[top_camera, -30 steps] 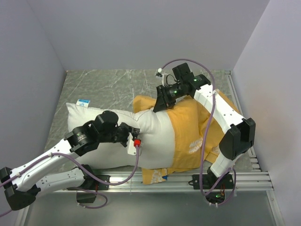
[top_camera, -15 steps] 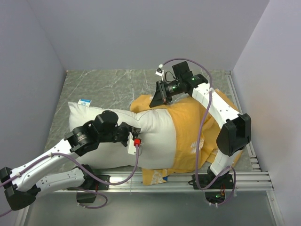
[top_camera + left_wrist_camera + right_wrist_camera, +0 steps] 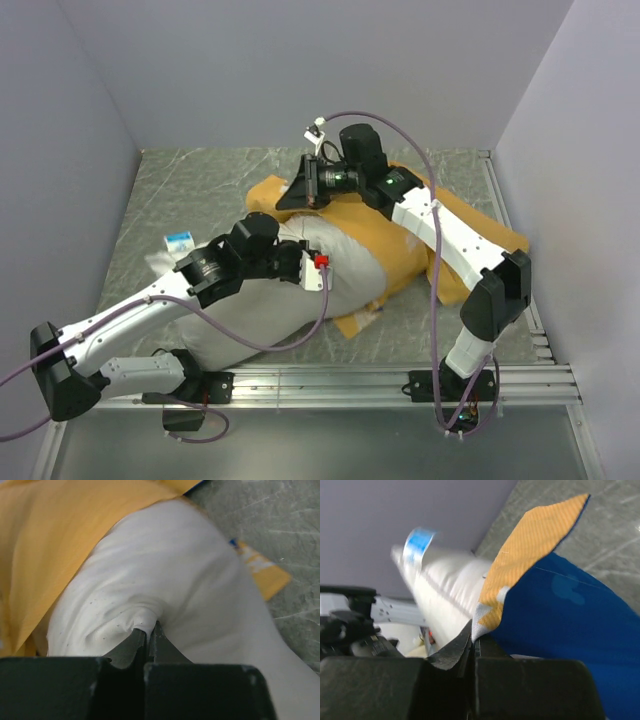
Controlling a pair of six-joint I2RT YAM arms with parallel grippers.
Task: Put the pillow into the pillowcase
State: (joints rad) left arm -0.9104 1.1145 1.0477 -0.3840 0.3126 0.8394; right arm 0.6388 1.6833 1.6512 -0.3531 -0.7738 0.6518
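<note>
The pillow (image 3: pixel 200 595) is soft, matt white cloth, creased. The pillowcase (image 3: pixel 60 535) over it is thinner cloth, finely ribbed orange-yellow on 1 face, smooth blue on the other. Under the pillow, the table (image 3: pixel 220 180) looks like smooth grey marbled stone, faintly shiny.

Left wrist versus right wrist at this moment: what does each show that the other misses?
Only the left wrist view shows the left gripper pinching a fold of the pillow. Only the right wrist view shows the right gripper clamped on the pillowcase edge, its broad blue face and the pillow's blue label. Both show white pillow, orange fabric and the marbled table.
</note>
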